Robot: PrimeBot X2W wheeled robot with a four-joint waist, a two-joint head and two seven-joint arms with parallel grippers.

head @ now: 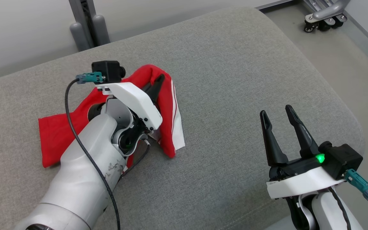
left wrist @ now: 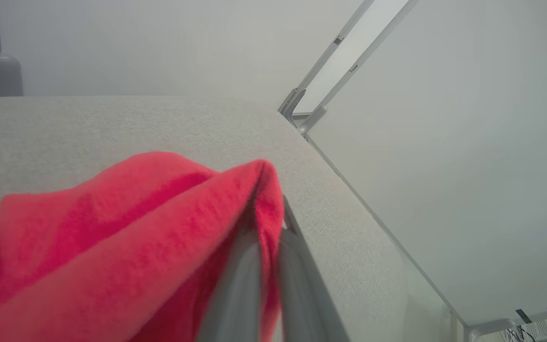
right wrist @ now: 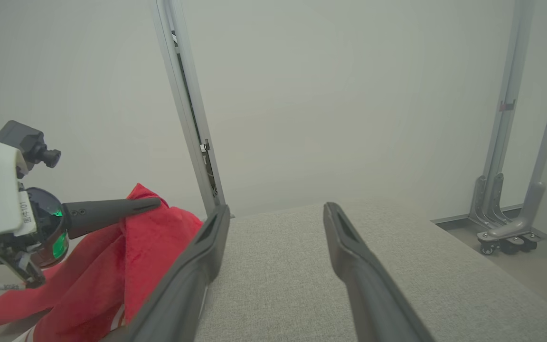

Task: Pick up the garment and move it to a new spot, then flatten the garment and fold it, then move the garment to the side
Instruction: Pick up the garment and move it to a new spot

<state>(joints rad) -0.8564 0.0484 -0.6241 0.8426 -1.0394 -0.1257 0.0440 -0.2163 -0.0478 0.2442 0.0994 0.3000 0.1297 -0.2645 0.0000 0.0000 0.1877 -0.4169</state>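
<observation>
Where the woven grey cushion (head: 235,80) spreads to the left, the red garment (head: 53,134) lies crumpled on it, one flat corner stretched out leftward. It is a soft, fleecy knit, with thin white stripes (head: 172,105) and a white panel along its right edge. The left claw (head: 160,80), at the end of a smooth pale forearm, is closed tight on a raised fold of the cloth. In the left wrist view its two dark fingers (left wrist: 254,285) pinch the red ridge between them. Further right, well apart from the garment, the right claw (head: 276,111) hovers over bare cushion, its long tapered fingers spread wide and holding nothing. At the far right, a metal frame on small casters (head: 324,16) stands on the floor.
</observation>
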